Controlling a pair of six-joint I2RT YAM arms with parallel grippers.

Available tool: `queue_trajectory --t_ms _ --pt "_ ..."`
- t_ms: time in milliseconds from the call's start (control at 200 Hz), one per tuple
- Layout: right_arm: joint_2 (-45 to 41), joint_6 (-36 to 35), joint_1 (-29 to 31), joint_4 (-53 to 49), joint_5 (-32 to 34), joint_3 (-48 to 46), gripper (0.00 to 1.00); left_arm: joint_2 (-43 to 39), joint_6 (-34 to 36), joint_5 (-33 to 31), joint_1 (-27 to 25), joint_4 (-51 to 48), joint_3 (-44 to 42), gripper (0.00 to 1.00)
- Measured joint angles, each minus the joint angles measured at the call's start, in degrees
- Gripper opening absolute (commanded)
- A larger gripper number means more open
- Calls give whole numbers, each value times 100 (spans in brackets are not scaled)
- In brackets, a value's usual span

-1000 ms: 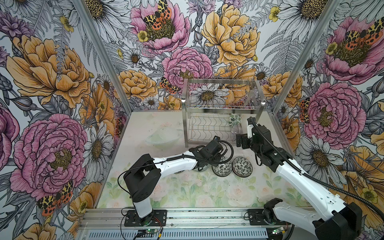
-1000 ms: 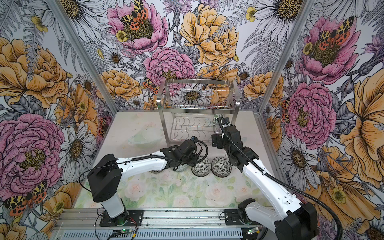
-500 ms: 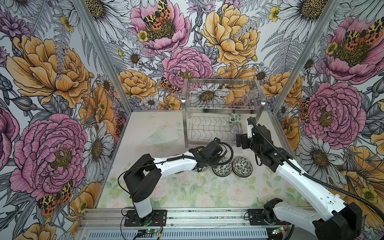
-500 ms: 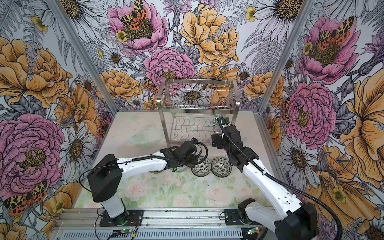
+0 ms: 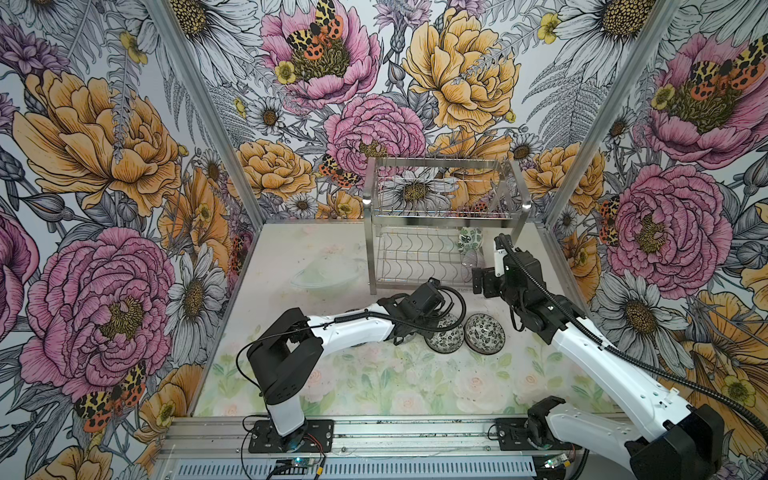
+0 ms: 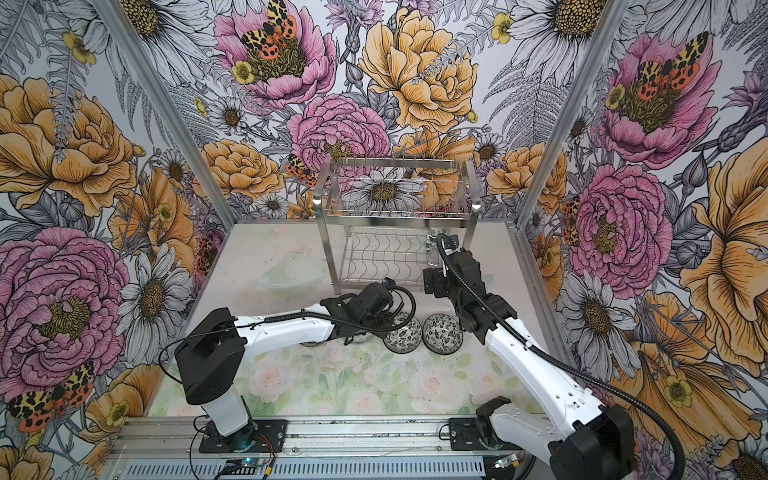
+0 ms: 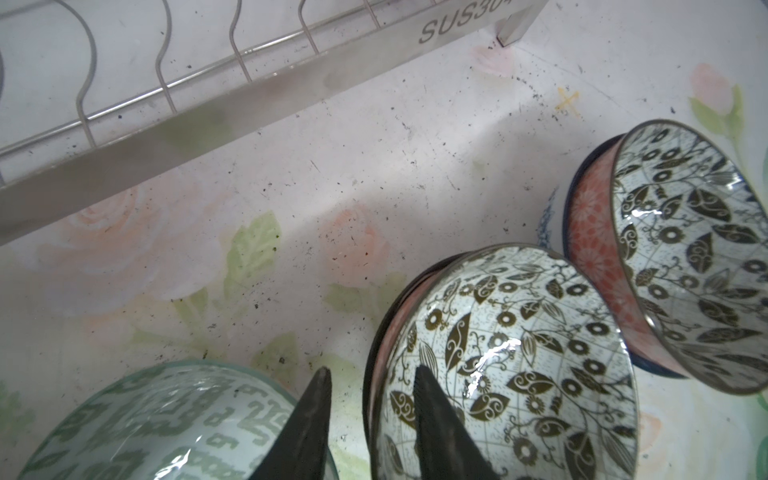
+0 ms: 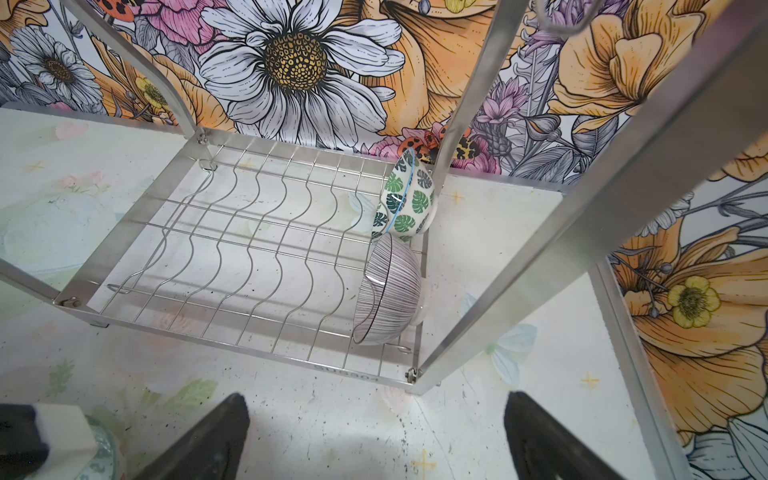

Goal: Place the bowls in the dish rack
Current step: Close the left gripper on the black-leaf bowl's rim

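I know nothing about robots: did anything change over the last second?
Barely. The left gripper has narrowed its jaws around the rim of the black-and-white bowl beneath it, one finger inside, one outside, not yet pinching. The right gripper stays wide open facing the dish rack; the leaf bowl and striped bowl in it have not moved.

Silver dish rack [image 7: 249, 110], black-and-white floral bowl [image 7: 519, 365], green-leaf bowl [image 8: 409, 199], grey-striped bowl [image 8: 388, 291].

bright, even light, soft shadows, glare on glazed bowls [image 7: 498, 351] (wrist views bend at edges).
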Motion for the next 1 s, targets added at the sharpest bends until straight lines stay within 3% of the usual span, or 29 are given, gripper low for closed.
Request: queue_trajectory --t_ms 330,896,1001 --pt "4 0 0 -2 0 0 98 96 2 57 0 -81 46 31" --pt "42 0 0 -15 0 0 97 149 129 142 2 -273 142 0" --pt "42 0 0 -15 0 0 97 146 127 142 2 -278 142 0"
